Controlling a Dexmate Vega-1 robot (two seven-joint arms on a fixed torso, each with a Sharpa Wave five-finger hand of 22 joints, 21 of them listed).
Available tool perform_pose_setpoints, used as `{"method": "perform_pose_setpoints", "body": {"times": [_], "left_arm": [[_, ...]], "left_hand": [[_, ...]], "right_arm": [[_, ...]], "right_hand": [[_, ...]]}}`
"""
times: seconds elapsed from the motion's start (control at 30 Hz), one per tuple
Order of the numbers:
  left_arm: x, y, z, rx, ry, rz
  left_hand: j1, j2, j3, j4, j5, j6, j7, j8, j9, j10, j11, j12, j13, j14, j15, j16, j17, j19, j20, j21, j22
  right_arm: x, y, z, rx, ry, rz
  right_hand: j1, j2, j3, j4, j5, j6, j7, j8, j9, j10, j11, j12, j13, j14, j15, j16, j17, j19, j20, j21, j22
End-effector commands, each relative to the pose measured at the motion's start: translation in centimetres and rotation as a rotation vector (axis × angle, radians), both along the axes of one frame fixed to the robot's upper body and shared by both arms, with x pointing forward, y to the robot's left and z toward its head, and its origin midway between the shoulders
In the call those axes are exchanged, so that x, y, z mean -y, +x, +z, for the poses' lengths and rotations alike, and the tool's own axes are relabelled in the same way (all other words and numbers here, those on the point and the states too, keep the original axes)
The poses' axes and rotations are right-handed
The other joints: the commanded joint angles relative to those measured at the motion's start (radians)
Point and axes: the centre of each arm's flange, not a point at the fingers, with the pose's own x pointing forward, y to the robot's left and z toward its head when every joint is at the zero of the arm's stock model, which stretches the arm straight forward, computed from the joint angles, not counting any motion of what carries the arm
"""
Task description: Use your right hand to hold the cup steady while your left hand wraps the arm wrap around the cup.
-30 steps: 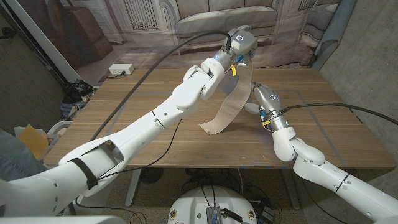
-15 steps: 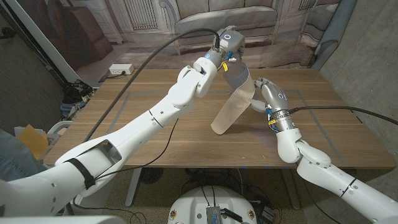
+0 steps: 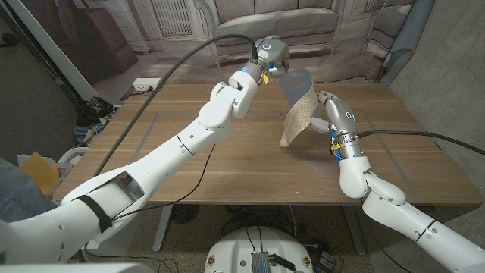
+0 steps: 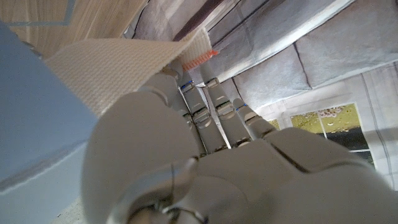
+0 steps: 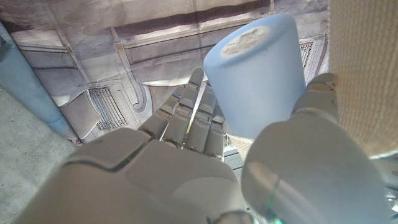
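A pale blue cup (image 3: 300, 80) hangs tilted above the table's far right part. My right hand (image 3: 331, 112) holds it from the right. The right wrist view shows the cup (image 5: 258, 74) pinched between thumb and fingers (image 5: 186, 118), its flat end facing the camera. The beige arm wrap (image 3: 297, 120) runs over the cup and its tail hangs down toward the table. My left hand (image 3: 270, 54) is behind and left of the cup and grips the wrap's upper end. In the left wrist view the wrap (image 4: 118, 68) with an orange tab lies against the fingers (image 4: 217, 118), next to the cup (image 4: 31, 118).
The wooden table (image 3: 151, 152) carries a thin black cable under my left arm. A white power strip (image 3: 147, 84) lies on the table's far left corner. A printed sofa backdrop (image 3: 258, 19) stands at the back.
My left hand has swung back and to the left, drawing the wrap tighter over the cup. The hanging tail has shortened and shifted right. My right hand has risen slightly with the cup.
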Motion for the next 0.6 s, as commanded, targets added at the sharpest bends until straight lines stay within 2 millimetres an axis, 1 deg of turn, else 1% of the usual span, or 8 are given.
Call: {"method": "perform_pose_setpoints", "body": {"times": [0.03, 0.33, 0.6], "left_arm": [[-0.7, 1.0, -0.8, -0.037, -0.032, -0.022], [-0.6, 1.4, -1.5, -0.053, -0.037, -0.043], [-0.6, 1.3, -2.5, -0.057, -0.054, -0.078]], "left_hand": [[-0.003, -0.002, 0.008, 0.001, 0.004, 0.0, 0.006, 0.004, 0.006, 0.029, -0.015, -0.007, 0.179, -0.015, -0.069, -0.008, 0.002, -0.005, 0.006, -0.006, 0.005], [-0.006, -0.001, 0.012, 0.001, 0.003, -0.002, 0.006, 0.004, 0.006, 0.038, -0.012, -0.018, 0.16, -0.045, -0.063, -0.01, 0.004, -0.017, 0.018, -0.008, 0.006], [-0.006, -0.002, 0.015, 0.0, 0.003, 0.0, 0.004, 0.005, 0.006, 0.041, -0.011, -0.027, 0.147, -0.058, -0.06, -0.008, 0.004, -0.022, 0.022, -0.008, 0.006]], "right_arm": [[0.0, -0.1, 0.5, 0.013, 0.043, 0.032], [0.0, 0.0, 0.9, 0.03, 0.047, 0.027], [0.1, 0.3, 1.2, 0.047, 0.049, 0.012]], "right_hand": [[0.21, 0.218, 0.083, 0.079, 0.0, 0.247, -0.233, 0.002, 0.003, 0.14, -0.134, 0.006, 0.004, 0.008, -0.124, 0.0, 0.003, 0.001, -0.009, -0.004, 0.0], [0.209, 0.219, 0.084, 0.08, 0.0, 0.25, -0.233, 0.002, 0.003, 0.144, -0.134, 0.005, 0.004, 0.009, -0.124, -0.001, 0.003, 0.001, -0.01, -0.004, 0.0], [0.21, 0.219, 0.086, 0.08, -0.001, 0.252, -0.233, 0.001, 0.002, 0.149, -0.134, 0.005, 0.004, 0.01, -0.124, -0.001, 0.003, 0.001, -0.009, -0.003, 0.0]]}}
